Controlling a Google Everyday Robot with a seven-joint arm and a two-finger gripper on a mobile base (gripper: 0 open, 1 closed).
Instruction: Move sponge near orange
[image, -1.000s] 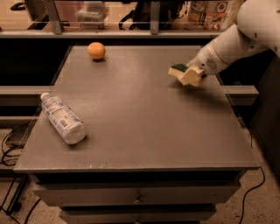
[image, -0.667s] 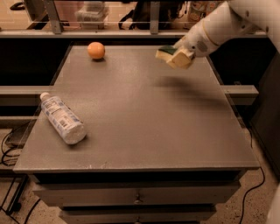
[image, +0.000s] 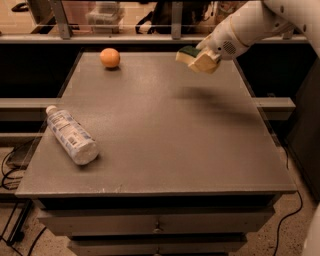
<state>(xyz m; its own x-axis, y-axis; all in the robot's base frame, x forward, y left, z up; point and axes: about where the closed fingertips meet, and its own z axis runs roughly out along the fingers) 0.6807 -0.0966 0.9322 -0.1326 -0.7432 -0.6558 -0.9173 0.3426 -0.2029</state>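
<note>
The orange (image: 110, 57) sits on the grey table (image: 160, 130) near its far left corner. My gripper (image: 200, 60) is shut on the sponge (image: 187, 53), whose dark green top and pale yellow foam show at the fingers' left side. It holds the sponge in the air above the table's far right part, well to the right of the orange. Its shadow falls on the table below it.
A clear plastic water bottle (image: 71, 134) lies on its side near the table's left edge. A rail and shelving run behind the far edge. Drawers sit below the front edge, and cables lie on the floor at both sides.
My gripper has lifted the sponge off the table's right side and carried it up and leftward, toward the far edge. The orange and the bottle have not moved.
</note>
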